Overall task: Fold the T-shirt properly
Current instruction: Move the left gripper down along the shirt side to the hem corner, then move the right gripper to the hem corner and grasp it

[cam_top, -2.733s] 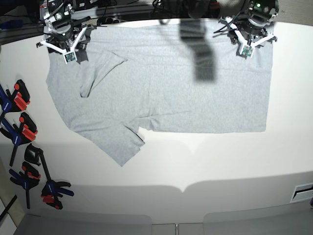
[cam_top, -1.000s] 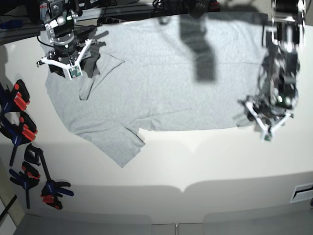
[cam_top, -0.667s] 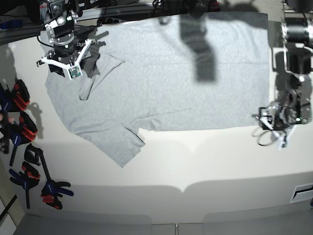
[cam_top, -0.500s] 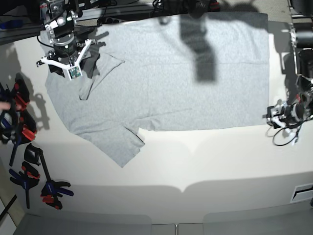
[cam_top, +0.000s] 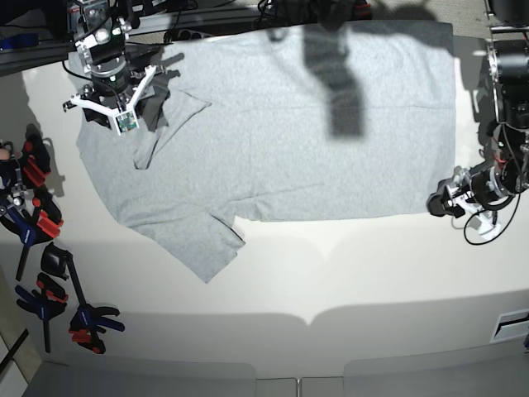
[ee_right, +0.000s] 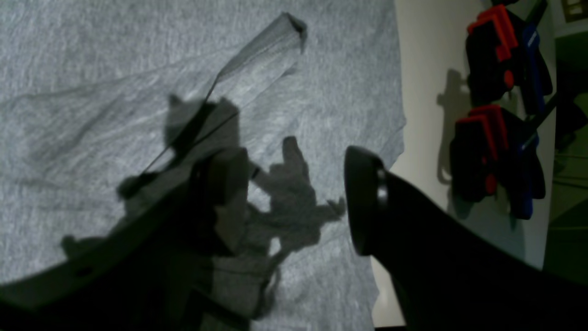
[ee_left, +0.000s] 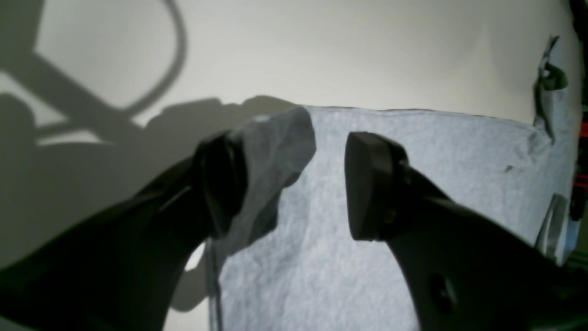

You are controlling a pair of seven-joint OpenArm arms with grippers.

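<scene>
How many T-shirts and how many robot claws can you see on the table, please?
T-shirt: 1
Claws: 2, the left claw and the right claw
Total: 3

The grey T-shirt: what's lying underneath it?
Under the T-shirt only the white table shows around its edges; anything beneath the cloth itself is covered and cannot be seen.

T-shirt on table (clamps beside)
</scene>
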